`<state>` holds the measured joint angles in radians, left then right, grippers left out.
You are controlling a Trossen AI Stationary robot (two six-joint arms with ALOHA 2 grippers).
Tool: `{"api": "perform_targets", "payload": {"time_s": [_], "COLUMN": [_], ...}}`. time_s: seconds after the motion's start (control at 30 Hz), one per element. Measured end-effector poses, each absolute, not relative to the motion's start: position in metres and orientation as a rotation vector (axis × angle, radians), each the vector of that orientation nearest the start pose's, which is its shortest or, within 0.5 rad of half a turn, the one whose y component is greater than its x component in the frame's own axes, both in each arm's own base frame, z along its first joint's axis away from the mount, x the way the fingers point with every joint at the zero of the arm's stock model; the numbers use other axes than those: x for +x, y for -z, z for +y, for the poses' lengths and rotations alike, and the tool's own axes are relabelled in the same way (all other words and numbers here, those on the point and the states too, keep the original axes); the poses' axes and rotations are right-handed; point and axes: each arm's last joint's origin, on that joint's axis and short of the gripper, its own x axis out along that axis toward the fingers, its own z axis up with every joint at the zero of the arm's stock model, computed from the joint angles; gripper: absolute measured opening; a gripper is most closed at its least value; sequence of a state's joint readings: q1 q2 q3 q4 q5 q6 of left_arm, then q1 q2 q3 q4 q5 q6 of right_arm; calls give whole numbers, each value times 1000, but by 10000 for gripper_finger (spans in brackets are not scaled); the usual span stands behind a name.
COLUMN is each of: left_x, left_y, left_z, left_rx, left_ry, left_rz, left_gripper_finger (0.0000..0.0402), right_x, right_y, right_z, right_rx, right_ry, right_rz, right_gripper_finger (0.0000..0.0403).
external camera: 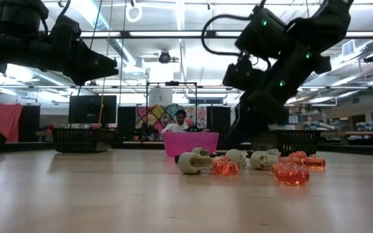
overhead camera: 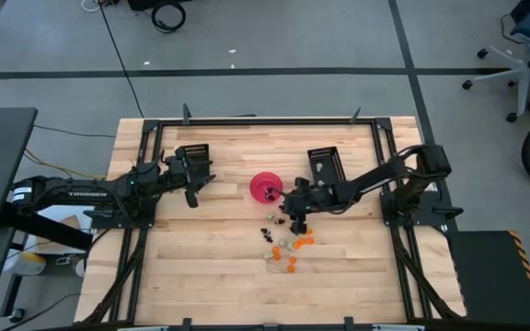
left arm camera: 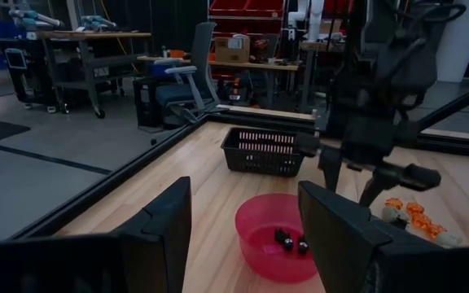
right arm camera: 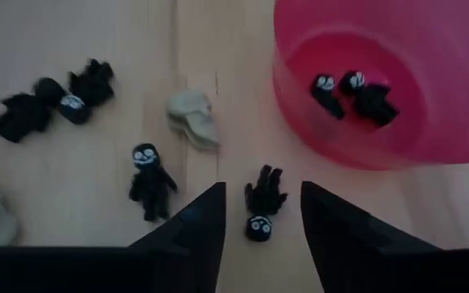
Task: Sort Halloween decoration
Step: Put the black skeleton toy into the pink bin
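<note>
The Halloween decoration lies loose on the wooden table (overhead camera: 201, 276): black figures (right arm camera: 151, 181), whitish skulls (right arm camera: 194, 118) and orange pieces (external camera: 291, 172). Two black figures (right arm camera: 352, 94) lie inside the pink bowl (right arm camera: 430, 122). My right gripper (right arm camera: 262, 191) slants down just on the near side of the bowl, open, with its fingers on either side of one black figure (right arm camera: 264, 207) lying flat on the table, not touching it. My left gripper (left arm camera: 247, 203) waits open and level to the left of the bowl (overhead camera: 267, 187).
Two black basket trays (overhead camera: 194, 154) (overhead camera: 325, 164) stand on the far half of the table, either side of the bowl. The trinket cluster (overhead camera: 285, 246) spreads toward the near edge. A black metal frame (overhead camera: 247, 120) rims the table.
</note>
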<state>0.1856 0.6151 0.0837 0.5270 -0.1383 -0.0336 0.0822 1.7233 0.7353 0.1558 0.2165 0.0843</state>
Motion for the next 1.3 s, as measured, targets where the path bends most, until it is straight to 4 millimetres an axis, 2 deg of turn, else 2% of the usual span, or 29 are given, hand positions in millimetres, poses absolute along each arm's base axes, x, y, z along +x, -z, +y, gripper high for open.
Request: {"api": "perform_targets", "payload": {"time_s": [0.13, 0.27, 0.37, 0.6, 0.7, 0.93, 1.17, 1.3], "left_x": [139, 139, 139, 139, 139, 139, 139, 139], "left_y": [-183, -183, -183, -183, -183, -183, -183, -183], "left_z": [30, 30, 30, 30, 30, 30, 30, 30], "left_rx": [-33, -34, -34, -33, -33, -33, -32, -33], "left_ry": [-324, -324, -324, -324, -324, -324, -324, -324], "left_rz": [-1, -1, -1, -1, -1, -1, -1, -1], "left_gripper_finger": [194, 194, 194, 194, 194, 194, 194, 194], "right_x": [311, 312, 312, 311, 312, 329, 347, 351], "right_y": [-113, -109, -107, -107, -109, -131, -162, -175], "right_z": [17, 17, 17, 18, 18, 25, 30, 29], "right_rx": [-58, -63, -53, -21, -17, -87, -190, -243], "right_ry": [186, 191, 196, 176, 164, 129, 87, 103], "right_rz": [833, 837, 847, 857, 866, 986, 1000, 1045], "right_gripper_finger": [179, 173, 148, 60, 39, 45, 47, 47]}}
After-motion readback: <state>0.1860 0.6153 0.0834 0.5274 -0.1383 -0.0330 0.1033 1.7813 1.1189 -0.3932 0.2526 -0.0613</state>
